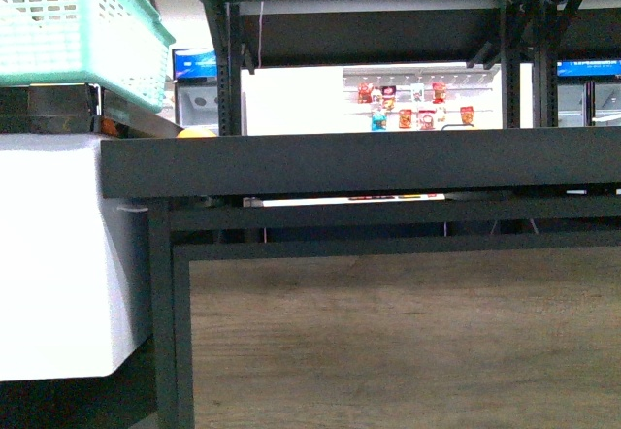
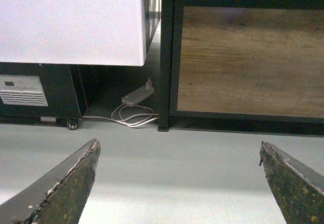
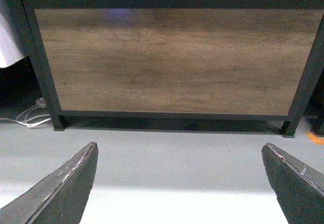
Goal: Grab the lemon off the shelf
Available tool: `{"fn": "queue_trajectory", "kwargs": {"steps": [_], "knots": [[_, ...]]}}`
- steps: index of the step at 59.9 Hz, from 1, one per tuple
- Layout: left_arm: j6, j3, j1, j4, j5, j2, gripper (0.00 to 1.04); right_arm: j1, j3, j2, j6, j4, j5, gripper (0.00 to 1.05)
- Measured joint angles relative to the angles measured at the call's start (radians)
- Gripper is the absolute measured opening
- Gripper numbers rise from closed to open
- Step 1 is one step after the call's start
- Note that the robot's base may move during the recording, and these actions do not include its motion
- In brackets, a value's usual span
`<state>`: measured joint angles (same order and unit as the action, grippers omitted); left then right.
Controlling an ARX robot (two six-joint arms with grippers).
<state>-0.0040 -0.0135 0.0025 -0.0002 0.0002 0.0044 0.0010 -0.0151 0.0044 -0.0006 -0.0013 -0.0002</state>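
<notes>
The left gripper [image 2: 177, 183] hangs over the grey floor [image 2: 167, 153] with its two fingers far apart, holding nothing. The right gripper [image 3: 177, 183] is wide apart too and holds nothing. On the floor to the left lies a power strip [image 2: 136, 97] with white cords, under a big white box [image 1: 58, 254]. Past the floor stands the black shelf [image 1: 388, 162] with a brown wood panel [image 1: 408, 342] in its lower part. A tiny yellow bit, maybe the lemon [image 1: 197, 132], peeks over the tray's rim at the left end, but too little shows to be sure. A green basket [image 1: 87, 21] sits up high on the left. Far behind hang small snack bags [image 1: 408, 104].
</notes>
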Motion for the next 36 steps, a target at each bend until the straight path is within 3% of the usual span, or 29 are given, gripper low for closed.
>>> {"fn": "queue_trajectory", "kwargs": {"steps": [36], "knots": [[0.000,0.000,0.000,0.000,0.000,0.000,0.97,0.000,0.000,0.000,0.000,0.000,0.000,0.97]]}}
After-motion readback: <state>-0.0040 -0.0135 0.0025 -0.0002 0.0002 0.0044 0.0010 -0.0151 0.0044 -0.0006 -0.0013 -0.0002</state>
